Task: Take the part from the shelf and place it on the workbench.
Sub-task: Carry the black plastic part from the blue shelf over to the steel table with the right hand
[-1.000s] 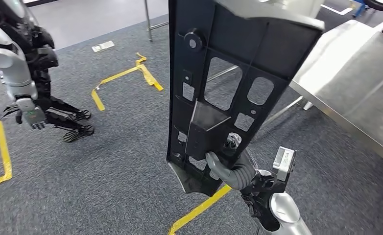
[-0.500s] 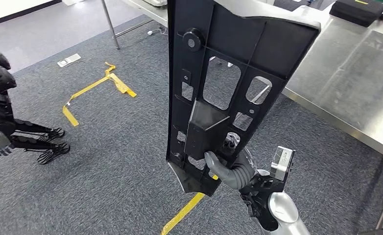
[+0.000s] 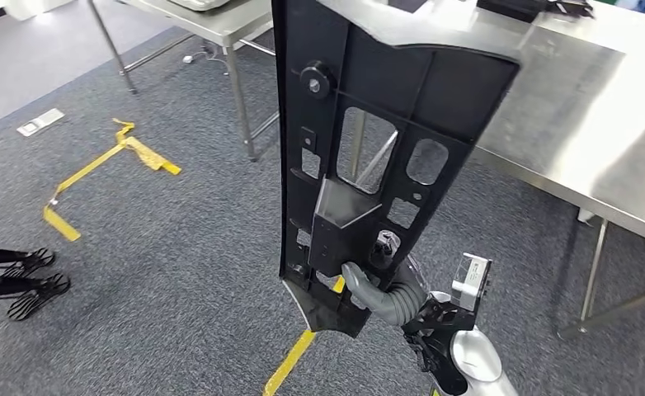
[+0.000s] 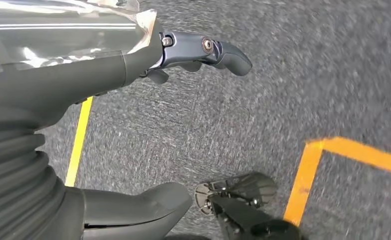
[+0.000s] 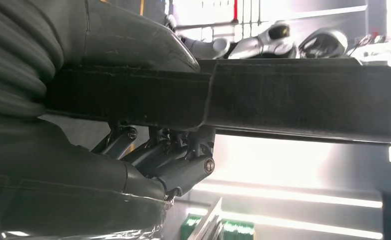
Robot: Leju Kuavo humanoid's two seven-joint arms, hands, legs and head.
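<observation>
Currently the right hand (image 3: 383, 290) grips the part (image 3: 369, 148) near its lower end, thumb pressed on the ribbed inner face and the darker fingers (image 5: 176, 160) curled around the opposite side of the edge. The part, a long black moulded panel with several cut-out windows and a round knob, is held roughly upright in the air, clear of the floor, its upper end overlapping the near edge of the steel counter (image 3: 600, 140) in the head view. The left hand (image 4: 133, 115) holds nothing; its thumb and dark fingers (image 4: 208, 52) are spread apart above the grey carpet (image 3: 154, 247). Yellow tape lines (image 3: 96, 169) mark the carpet to the left and below the part.
</observation>
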